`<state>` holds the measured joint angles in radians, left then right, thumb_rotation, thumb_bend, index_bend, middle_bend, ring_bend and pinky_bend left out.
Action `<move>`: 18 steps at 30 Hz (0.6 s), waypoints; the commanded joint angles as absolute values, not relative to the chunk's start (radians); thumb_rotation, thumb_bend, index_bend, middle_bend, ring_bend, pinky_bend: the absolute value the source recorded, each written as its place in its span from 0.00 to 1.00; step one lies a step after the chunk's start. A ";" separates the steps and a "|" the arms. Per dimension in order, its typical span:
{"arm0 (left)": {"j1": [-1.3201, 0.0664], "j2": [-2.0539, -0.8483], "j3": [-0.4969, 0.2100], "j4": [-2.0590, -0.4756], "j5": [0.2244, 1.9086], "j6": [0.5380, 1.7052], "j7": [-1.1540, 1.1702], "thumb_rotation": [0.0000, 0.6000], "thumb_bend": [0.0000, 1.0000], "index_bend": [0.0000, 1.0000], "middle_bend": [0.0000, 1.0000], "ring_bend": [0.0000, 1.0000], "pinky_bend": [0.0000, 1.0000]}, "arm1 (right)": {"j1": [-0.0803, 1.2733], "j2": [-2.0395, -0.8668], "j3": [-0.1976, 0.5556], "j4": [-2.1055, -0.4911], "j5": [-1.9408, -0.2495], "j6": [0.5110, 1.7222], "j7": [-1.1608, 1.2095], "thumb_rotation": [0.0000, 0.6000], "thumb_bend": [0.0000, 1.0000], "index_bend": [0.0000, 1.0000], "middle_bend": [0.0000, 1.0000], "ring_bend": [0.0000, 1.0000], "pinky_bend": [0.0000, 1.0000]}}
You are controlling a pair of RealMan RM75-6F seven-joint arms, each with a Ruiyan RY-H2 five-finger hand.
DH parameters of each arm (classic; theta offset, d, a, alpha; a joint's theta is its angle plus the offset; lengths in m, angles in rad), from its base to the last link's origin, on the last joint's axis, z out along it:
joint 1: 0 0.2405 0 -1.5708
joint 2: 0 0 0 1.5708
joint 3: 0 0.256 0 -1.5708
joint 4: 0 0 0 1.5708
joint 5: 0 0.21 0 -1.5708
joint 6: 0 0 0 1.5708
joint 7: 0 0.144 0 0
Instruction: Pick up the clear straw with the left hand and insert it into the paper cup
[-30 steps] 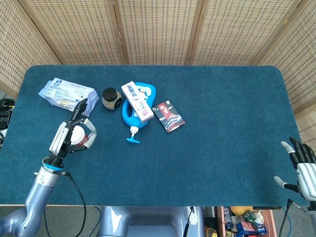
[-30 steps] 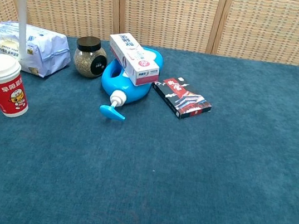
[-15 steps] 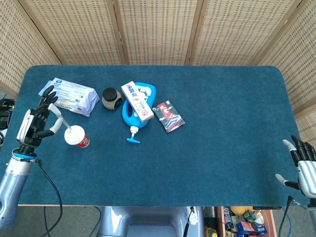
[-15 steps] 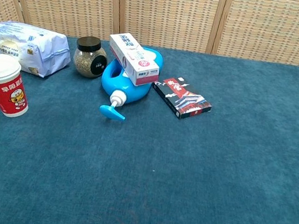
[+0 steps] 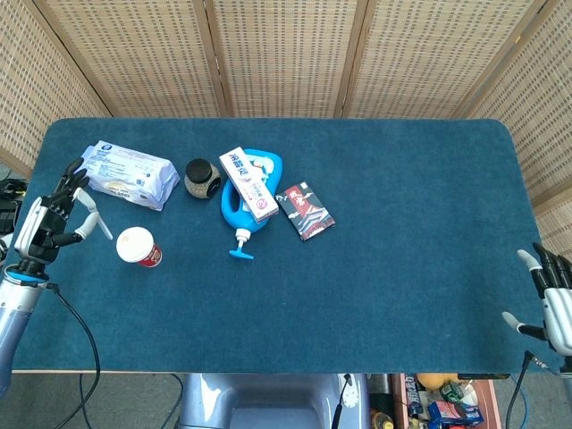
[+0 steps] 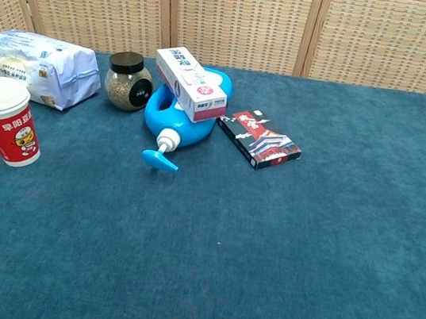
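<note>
Trouble looks likeliest at the far left: the left hand (image 5: 49,221) pinches the clear straw (image 5: 93,221), which slants toward the paper cup (image 5: 138,246) yet sits apart from its lid, so a poor angle could miss the hole or tip the cup. Far right, the right hand (image 5: 554,304) hangs spread and empty.

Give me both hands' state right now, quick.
Left hand: holding the clear straw, off to the side of the paper cup.
Right hand: open, fingers apart, holding nothing.
</note>
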<state>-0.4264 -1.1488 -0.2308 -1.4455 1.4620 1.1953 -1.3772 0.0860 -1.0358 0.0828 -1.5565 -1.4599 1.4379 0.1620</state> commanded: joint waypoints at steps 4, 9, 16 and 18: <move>-0.458 -1.189 -0.228 -1.382 1.478 1.184 -1.424 1.00 0.41 0.58 0.00 0.00 0.00 | 0.087 -1.037 0.082 -1.559 -1.464 1.439 0.156 1.00 0.00 0.00 0.00 0.00 0.00; -0.475 -1.212 -0.222 -1.362 1.487 1.181 -1.431 1.00 0.41 0.58 0.00 0.00 0.00 | 0.089 -1.039 0.085 -1.556 -1.451 1.430 0.154 1.00 0.00 0.00 0.00 0.00 0.00; -0.480 -1.221 -0.208 -1.348 1.483 1.176 -1.437 1.00 0.41 0.58 0.00 0.00 0.00 | 0.088 -1.039 0.086 -1.553 -1.447 1.428 0.159 1.00 0.00 0.00 0.00 0.00 0.00; -0.479 -1.225 -0.202 -1.341 1.484 1.175 -1.448 1.00 0.41 0.58 0.00 0.00 0.00 | 0.088 -1.038 0.087 -1.553 -1.446 1.427 0.161 1.00 0.00 0.00 0.00 0.00 0.00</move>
